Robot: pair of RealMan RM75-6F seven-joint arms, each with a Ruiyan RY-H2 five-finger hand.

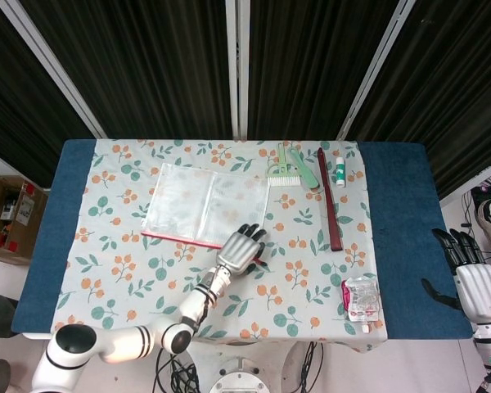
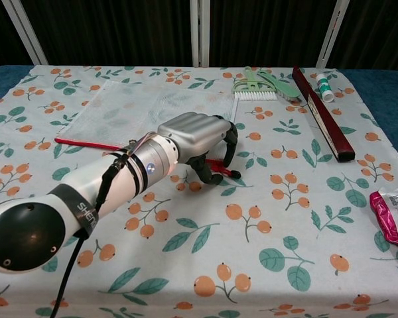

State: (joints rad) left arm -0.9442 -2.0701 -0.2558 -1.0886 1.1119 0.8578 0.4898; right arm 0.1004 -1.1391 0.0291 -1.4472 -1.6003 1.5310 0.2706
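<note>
A clear mesh zip bag (image 1: 203, 202) (image 2: 160, 106) lies flat on the floral cloth, its red zip strip (image 1: 180, 238) (image 2: 86, 143) along the near edge. My left hand (image 1: 241, 248) (image 2: 196, 134) is at the strip's right end, beside the black pull tab (image 2: 235, 174). Its fingers curl down over the strip, and the thumb and fingers appear to pinch it. My right hand (image 1: 478, 282) hangs beyond the table's right edge, holding nothing, fingers straight and apart. The chest view does not show it.
Along the back right lie a green brush and comb (image 1: 288, 167) (image 2: 260, 86), a long dark red box (image 1: 329, 209) (image 2: 324, 112) and a small white-and-green tube (image 1: 340, 171) (image 2: 324, 85). A pink-edged packet (image 1: 361, 299) (image 2: 395, 212) lies near the front right corner. A cardboard box (image 1: 12, 217) stands on the floor at left.
</note>
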